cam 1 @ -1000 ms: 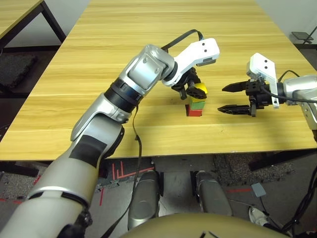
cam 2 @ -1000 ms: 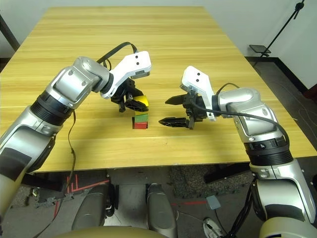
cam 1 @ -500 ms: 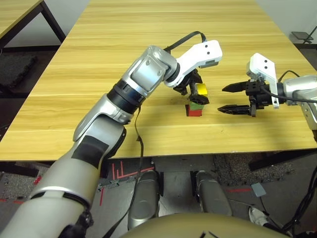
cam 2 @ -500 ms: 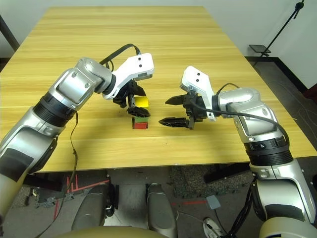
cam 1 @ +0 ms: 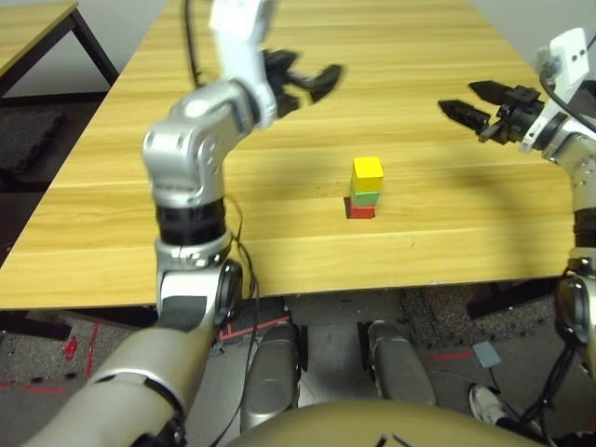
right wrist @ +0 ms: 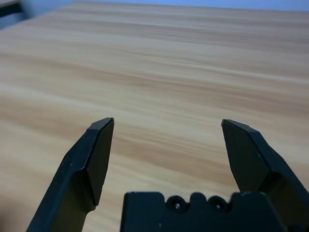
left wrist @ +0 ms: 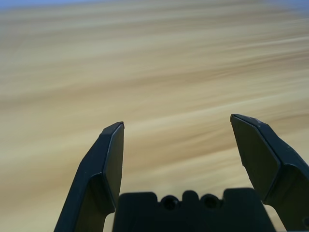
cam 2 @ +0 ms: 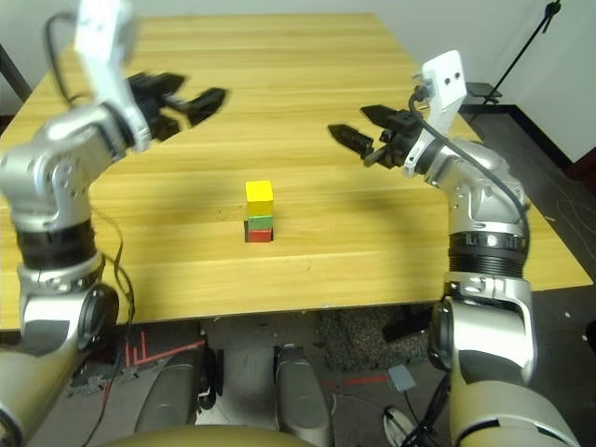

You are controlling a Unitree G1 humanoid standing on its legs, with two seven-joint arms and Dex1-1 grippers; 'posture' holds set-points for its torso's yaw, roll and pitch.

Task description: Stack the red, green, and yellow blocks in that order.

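So the biggest thing here is the wooden table (cam 1: 447, 237), light yellowish planks, with the block stack on its near half. Part of a second table (cam 1: 33, 33) pokes in at the top left of the left eye view, dark metal leg and all.

Next up, the arms. The robot's silver left arm (cam 1: 182, 168) reaches over the table on picture left, and the silver right arm (cam 2: 489, 270) does the same on the other side, each with a black cable running along it.

Grippers: both are just hanging in the air above the table, well apart, with the stack lower down between them in the eye views. The left gripper (left wrist: 176, 118) has its jaws spread wide, nothing between them. Same deal with the right gripper (right wrist: 168, 119), wide and empty, and neither one is touching a block.

Now the little stuff. It's a neat three-block tower: red block (cam 2: 260, 237) at the bottom on the table, green block (cam 2: 261, 223) sitting on that, yellow block (cam 2: 260, 197) on top. Looks upright to me. There's also a flat black patch (cam 2: 247, 231) down at the base, peeking out along the red block's picture-left side.
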